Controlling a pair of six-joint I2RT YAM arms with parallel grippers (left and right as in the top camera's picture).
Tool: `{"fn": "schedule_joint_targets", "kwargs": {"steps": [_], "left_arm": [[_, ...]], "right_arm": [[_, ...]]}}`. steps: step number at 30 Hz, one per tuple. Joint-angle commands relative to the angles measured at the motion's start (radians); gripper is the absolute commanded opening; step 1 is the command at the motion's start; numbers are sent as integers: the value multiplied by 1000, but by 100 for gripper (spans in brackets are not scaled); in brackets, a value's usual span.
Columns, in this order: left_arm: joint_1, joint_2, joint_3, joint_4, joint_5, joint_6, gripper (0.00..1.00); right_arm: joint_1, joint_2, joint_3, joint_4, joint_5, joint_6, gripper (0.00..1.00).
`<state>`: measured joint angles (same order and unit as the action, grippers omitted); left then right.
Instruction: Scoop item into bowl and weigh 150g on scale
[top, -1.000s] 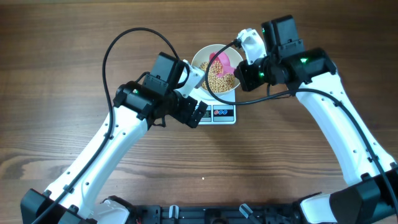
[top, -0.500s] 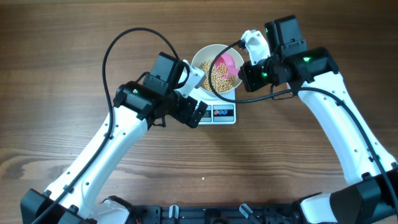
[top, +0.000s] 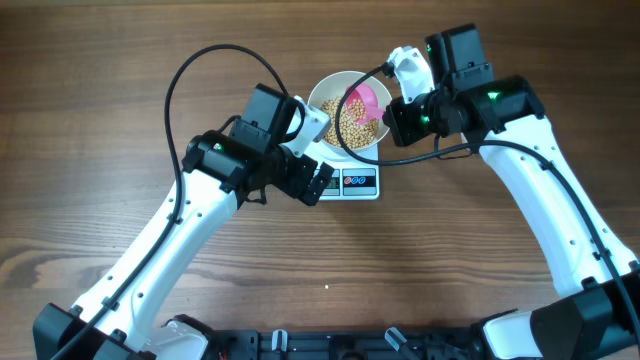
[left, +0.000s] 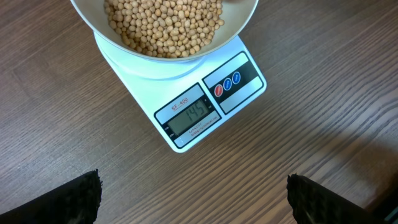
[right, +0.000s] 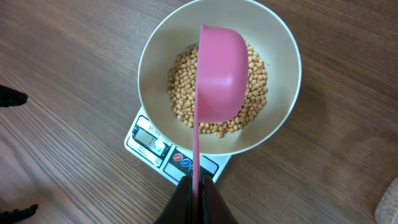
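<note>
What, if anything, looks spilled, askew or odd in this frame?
Nothing stands out. The beans all lie inside the bowl, with none on the table around it. The bowl sits on the scale, which lies flat. The right gripper holds the pink scoop by its handle over the bowl.

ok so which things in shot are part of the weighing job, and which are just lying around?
Part of the job:
- beans
- bowl holding them
- scale under the bowl
- pink scoop over the bowl
- right gripper, shut on the scoop handle
- left gripper, open, holding nothing

Lying around:
- pale patch at the right wrist view's corner, too cropped to identify
</note>
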<state>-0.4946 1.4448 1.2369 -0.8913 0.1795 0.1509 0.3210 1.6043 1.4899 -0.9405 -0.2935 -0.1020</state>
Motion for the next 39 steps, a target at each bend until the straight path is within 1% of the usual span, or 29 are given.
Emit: {"fn": "schedule_joint_targets", "kwargs": {"steps": [1,6,10,30,34,37,39], "left_arm": [[6,-21,14,0,-6,-10,100],[6,-21,14,0,-6,-10,100],[6,-21,14,0,-6,-10,100],[6,-21,14,0,-6,-10,100],[6,-21,14,0,-6,-10,100],[6,-21,14,0,-6,-9,100],[6,-21,14,0,-6,-10,100]], "right_arm": [[-2,-18,26,13,9,8,4],[-2,-18,26,13,-5,8,4],[-2,-18,28,40,-153,-3,4],[-16,-18,28,35,-138,0,4],[-16,-18,28,31,-53,34,4],[-17,-18,28,41,-173,-11,4],[-26,-18,27,31,-138,-2,4]]}}
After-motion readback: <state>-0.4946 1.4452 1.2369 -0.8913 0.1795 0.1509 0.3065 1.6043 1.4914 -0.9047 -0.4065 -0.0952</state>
